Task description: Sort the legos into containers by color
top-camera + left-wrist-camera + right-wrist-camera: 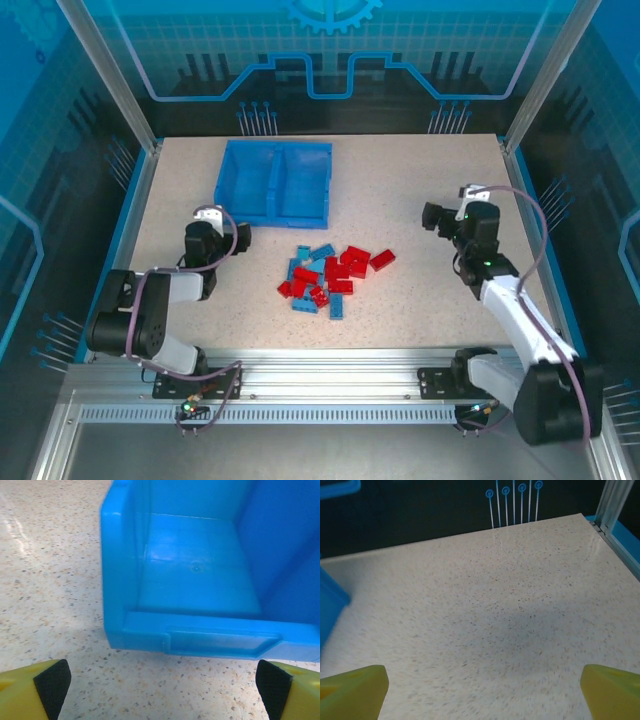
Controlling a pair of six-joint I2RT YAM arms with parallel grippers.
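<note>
Both finger pairs spread wide, nothing in them; left fingers just short of blue rectangular plastic two-compartment bin; right fingers over bare speckled tabletop; small red and light-blue studded plastic bricks heaped mid-tabletop near bin front, none binned yet. My worry: bricks touch and colours are mixed, so I could pinch two or scatter heap; left arm might shove bin. Top view gives me heap; left wrist gives bare compartment floor instead.

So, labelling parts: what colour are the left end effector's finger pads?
Black pads on the left end effector's yellow fingers; left wrist view.
</note>
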